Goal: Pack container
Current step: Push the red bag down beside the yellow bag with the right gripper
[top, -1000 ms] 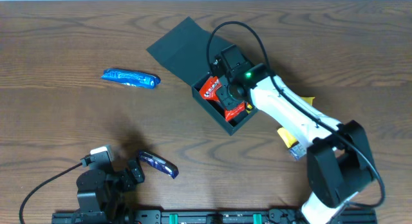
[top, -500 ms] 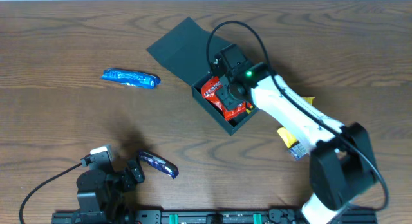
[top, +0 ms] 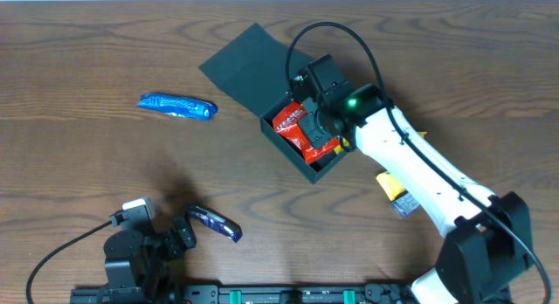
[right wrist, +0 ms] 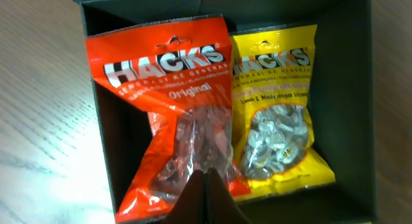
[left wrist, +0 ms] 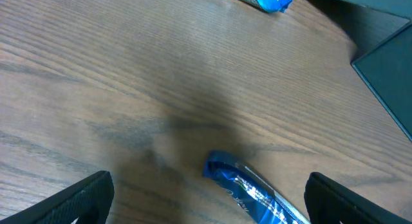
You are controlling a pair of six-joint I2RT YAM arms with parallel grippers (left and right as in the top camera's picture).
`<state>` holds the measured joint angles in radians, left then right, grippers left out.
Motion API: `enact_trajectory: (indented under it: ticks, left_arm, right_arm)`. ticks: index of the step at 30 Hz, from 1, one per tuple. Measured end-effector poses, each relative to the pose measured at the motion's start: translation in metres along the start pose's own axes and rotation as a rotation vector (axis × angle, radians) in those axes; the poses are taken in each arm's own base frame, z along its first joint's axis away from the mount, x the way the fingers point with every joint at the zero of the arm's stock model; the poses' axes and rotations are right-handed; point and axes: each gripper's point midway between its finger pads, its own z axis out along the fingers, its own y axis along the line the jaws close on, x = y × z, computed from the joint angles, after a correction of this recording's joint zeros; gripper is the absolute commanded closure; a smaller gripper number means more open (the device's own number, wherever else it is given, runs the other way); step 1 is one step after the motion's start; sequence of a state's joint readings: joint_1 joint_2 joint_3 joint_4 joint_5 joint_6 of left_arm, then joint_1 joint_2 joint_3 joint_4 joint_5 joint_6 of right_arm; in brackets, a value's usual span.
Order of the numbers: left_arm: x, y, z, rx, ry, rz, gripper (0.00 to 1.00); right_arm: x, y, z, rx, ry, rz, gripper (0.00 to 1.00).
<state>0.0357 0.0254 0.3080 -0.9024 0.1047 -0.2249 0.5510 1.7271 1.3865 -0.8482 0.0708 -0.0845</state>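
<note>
Over the container (right wrist: 351, 121), right gripper (right wrist: 206, 185) was shut empty above the red packet (right wrist: 167, 95), lengthwise beside the yellow packet (right wrist: 277, 121); left gripper (left wrist: 209, 188) gaped empty.

dark teal container (top: 240, 64); red packet (right wrist: 167, 102), yellow packet (right wrist: 277, 121); blue wrapper (top: 176, 106)

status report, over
Left gripper open. Right gripper shut, empty, above red Hacks packet inside dark teal cardboard box. Flap lid open, nothing blocking.
</note>
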Motion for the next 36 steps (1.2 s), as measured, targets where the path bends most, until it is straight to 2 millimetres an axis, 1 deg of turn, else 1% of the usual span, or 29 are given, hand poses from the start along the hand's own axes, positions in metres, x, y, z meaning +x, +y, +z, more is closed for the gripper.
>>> enact_trajectory:
  ticks: [6,10,14,17,24,27,29,31,33,36]
  left_arm:
    - [0.000,0.000,0.000,0.000,0.000,0.000,0.05]
    - [0.000,0.000,0.000,0.000,0.000,0.000,0.05]
    - [0.000,0.000,0.000,0.000,0.000,0.000,0.04]
    - [0.000,0.000,0.000,0.000,0.000,0.000,0.05]
    - [0.000,0.000,0.000,0.000,0.000,0.000,0.05]
    - [0.000,0.000,0.000,0.000,0.000,0.000,0.05]
    - [0.000,0.000,0.000,0.000,0.000,0.000,0.05]
    - [0.000,0.000,0.000,0.000,0.000,0.000,0.05]
    - [0.000,0.000,0.000,0.000,0.000,0.000,0.05]
    - [0.000,0.000,0.000,0.000,0.000,0.000,0.04]
  right_arm:
    - [0.002,0.004,0.022,-0.019,0.034,-0.002,0.99]
    - [0.005,0.010,0.030,-0.045,0.054,-0.003,0.99]
    - [0.008,0.023,0.040,-0.084,0.075,-0.019,0.99]
    - [0.009,0.034,0.052,-0.104,0.086,-0.036,0.98]
    - [0.015,0.044,0.086,-0.122,0.126,-0.049,0.99]
    - [0.016,0.051,0.088,-0.128,0.131,-0.059,0.99]
    - [0.011,0.055,0.088,-0.129,0.113,-0.058,0.99]
    - [0.001,0.057,0.089,-0.131,0.074,-0.047,0.99]
    - [-0.009,0.057,0.089,-0.130,0.030,-0.037,0.99]
    - [-0.017,0.054,0.090,-0.110,0.000,-0.030,0.99]
